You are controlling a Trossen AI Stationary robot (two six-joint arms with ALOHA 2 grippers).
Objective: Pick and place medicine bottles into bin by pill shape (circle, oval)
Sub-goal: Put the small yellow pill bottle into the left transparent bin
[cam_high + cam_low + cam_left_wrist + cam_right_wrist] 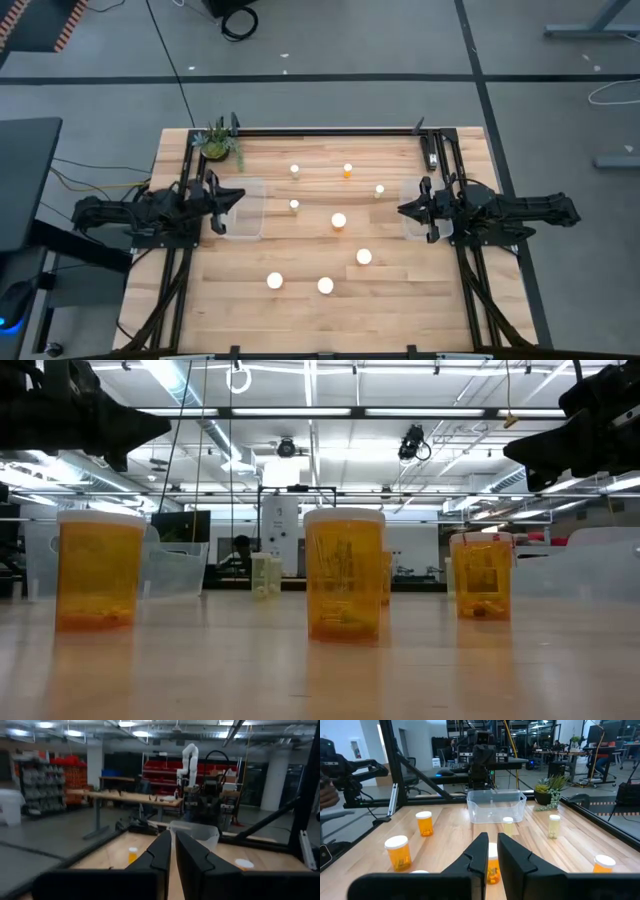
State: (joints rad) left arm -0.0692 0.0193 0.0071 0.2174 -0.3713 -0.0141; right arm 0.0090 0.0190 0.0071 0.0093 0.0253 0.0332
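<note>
Nearest the low camera, three orange medicine bottles [344, 574] stand upright on the wooden table [400, 290], the rest scattered well apart mid-table, unsorted and open to approach. Farther out, clear bins [243, 208] wait at each side. Left gripper [236, 196] and right gripper [405, 210] hover above those bins, fingers closed, empty.

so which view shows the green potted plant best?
The right wrist view: the green potted plant shows clearly, leaves and dark pot, beside the clear plastic bin. The high view shows it small from above at the table's corner. The low and left wrist views don't show it.
</note>
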